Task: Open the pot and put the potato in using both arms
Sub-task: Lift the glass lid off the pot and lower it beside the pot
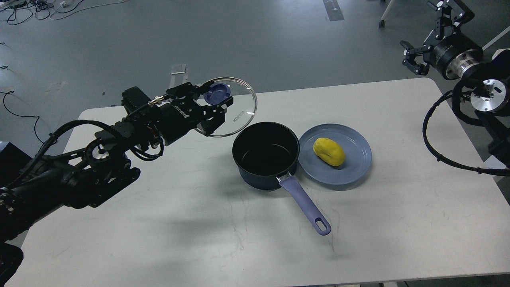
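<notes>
Pot [265, 154] mouth uncovered, open from above. Glass lid [233, 105] is held tilted in the air by left pincer [213, 108], up-left of the pot rim, blocking approach from that side. Left arm [79, 167] spans the worktop's [199, 223] left part. Plate [350, 167] touches pot's right wall w/ potato [328, 151] on it; free above. Pot handle [305, 199] sticks out toward the near edge. Right pincer [414, 59] is high at far right, off the worktop, well apart from plate. Near & right worktop bare.
</notes>
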Controlling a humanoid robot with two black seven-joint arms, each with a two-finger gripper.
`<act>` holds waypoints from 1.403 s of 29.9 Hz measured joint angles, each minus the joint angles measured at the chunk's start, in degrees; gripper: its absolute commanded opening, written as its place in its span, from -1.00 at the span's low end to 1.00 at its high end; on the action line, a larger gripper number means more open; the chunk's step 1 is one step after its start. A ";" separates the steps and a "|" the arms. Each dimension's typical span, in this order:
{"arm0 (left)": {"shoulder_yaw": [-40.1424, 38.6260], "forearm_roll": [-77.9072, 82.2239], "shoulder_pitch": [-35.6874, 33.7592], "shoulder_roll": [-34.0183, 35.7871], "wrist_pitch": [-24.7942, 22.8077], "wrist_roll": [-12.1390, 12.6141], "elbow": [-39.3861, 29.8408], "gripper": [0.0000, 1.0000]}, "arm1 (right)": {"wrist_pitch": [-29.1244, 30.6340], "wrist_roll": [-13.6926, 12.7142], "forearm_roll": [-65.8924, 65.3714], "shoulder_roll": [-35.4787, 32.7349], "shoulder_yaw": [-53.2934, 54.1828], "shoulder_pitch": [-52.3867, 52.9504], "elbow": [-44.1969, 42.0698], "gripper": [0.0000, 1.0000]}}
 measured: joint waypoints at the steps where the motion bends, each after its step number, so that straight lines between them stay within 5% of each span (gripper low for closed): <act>1: 0.00 -0.08 0.71 1.47 0.20 -0.50 0.01 0.28 | 0.00 0.00 0.00 0.00 -0.02 0.04 0.00 1.00; 12: -0.04 -0.50 9.10 8.79 0.38 -2.17 0.17 0.28 | 0.19 0.00 -0.07 -0.04 -0.42 0.07 -0.10 1.00; 42: -0.11 -2.49 18.41 4.91 0.37 -2.04 5.14 0.31 | 0.07 -0.01 -0.09 -0.10 -1.68 -0.04 0.06 1.00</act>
